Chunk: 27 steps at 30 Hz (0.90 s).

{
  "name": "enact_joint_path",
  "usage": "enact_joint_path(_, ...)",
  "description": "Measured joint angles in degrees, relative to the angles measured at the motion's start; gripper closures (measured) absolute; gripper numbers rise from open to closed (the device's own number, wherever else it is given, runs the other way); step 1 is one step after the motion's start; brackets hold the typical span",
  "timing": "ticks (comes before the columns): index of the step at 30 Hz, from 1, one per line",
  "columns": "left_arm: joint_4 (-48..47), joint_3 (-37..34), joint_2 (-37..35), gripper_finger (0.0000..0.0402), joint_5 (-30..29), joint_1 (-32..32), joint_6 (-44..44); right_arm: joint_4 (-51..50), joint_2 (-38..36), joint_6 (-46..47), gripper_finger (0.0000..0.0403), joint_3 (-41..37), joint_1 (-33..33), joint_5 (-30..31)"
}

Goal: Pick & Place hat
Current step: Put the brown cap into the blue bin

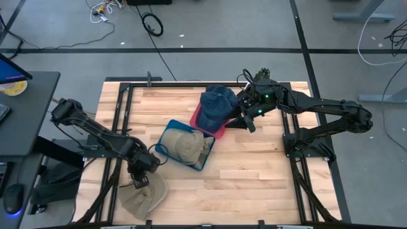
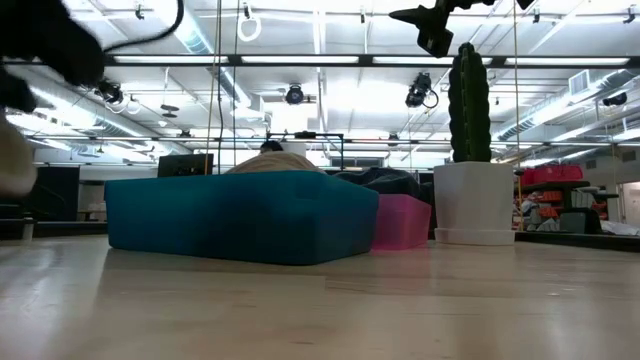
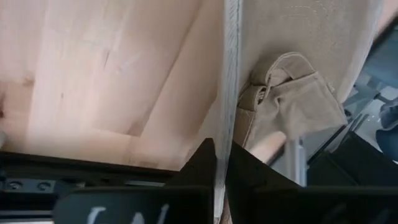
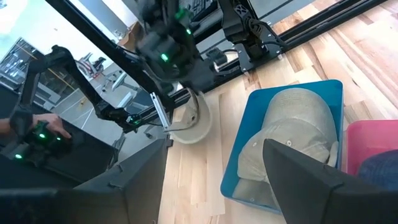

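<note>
A beige hat point(image 1: 144, 198) hangs at the table's near left corner, under my left gripper point(image 1: 141, 180), which is shut on it. The right wrist view shows the same hat point(image 4: 189, 122) beneath that gripper. A blue tray point(image 1: 166, 135) mid-table holds more beige hats point(image 1: 188, 146). Behind it, a pink tray point(image 1: 198, 122) carries dark blue hats point(image 1: 216, 104). My right gripper point(image 1: 245, 121) hovers open at the pink tray's right side, holding nothing. My left gripper pinches the hat's brim edge point(image 3: 225, 134) between its two fingers, a thin stiff edge running out from between them. The fingers come steeply from above. The hat's crown and back strap point(image 3: 292, 99) hang beside the fingers, and the hat point(image 2: 10, 165) shows above the table top.
The blue tray point(image 2: 240, 215) and pink tray point(image 2: 402, 222) stand mid-table. A white pot with a tall green cactus point(image 2: 470, 110) shows behind them in the low view. Black frame rails point(image 1: 121, 108) run along the table's left and right sides. Bare wood lies at the near right.
</note>
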Motion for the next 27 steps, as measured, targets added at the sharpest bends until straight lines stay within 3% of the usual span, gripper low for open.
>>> enact_joint_path(8,-4.2,11.1,-7.2,0.0388,-8.8,0.0,0.3,0.0,0.0,0.0,0.0134,0.0,0.0,0.0)
enact_joint_path(14,-7.0,20.1,-11.7,0.0388,-27.6,0.0,1.4,0.0,0.0,1.0,0.0134,0.0,0.0,0.0)
enact_joint_path(20,-6.2,26.9,-13.5,0.0388,-45.9,0.0,15.8,0.0,0.0,2.7,0.0134,0.0,0.0,0.0)
enact_joint_path(27,-0.9,29.3,-13.5,0.0388,-58.2,0.0,33.8,0.0,0.0,6.7,0.0134,0.0,0.0,0.0)
